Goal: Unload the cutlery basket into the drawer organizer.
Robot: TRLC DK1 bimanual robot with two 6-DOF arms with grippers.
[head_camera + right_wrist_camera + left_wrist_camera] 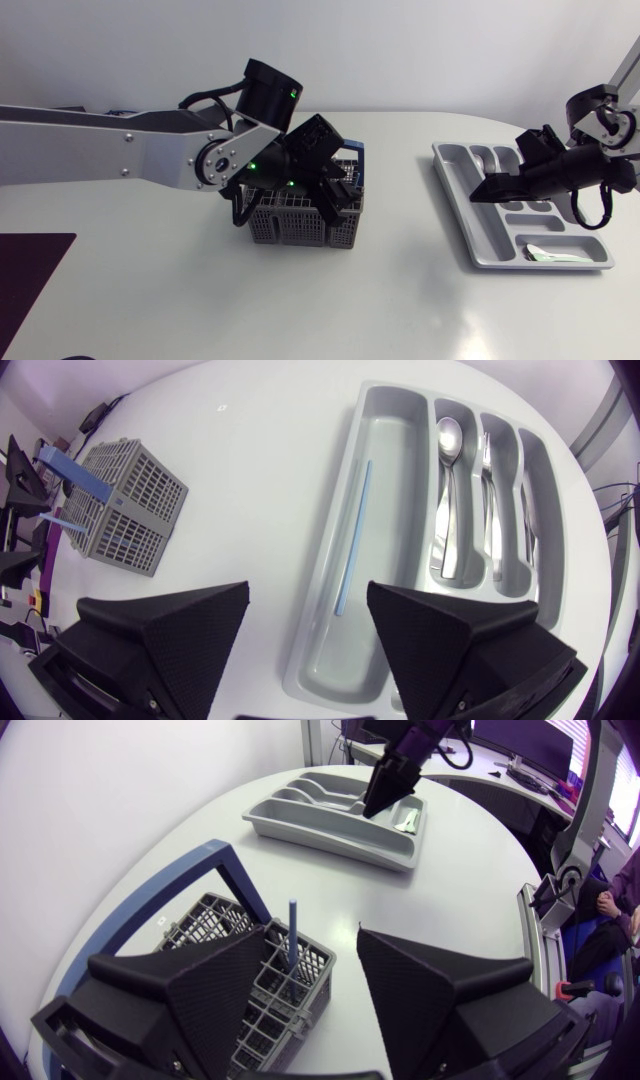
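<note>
At the frame's centre, the grey mesh cutlery basket [300, 228] with a blue handle holds one upright blue stick [292, 930]. The left gripper [312, 965] hangs over it, jaws spread. At right, the grey plastic drawer organizer [452, 195] holds a thin pale-blue rod [352, 540] in its long compartment and metal cutlery [449, 510] in the neighbouring ones, under the right gripper [308, 615], also spread.

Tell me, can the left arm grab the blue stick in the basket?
Probably yes. The left gripper hangs open over the basket, and the blue stick stands upright in line with the gap between its fingers. The handle is off to one side.
</note>
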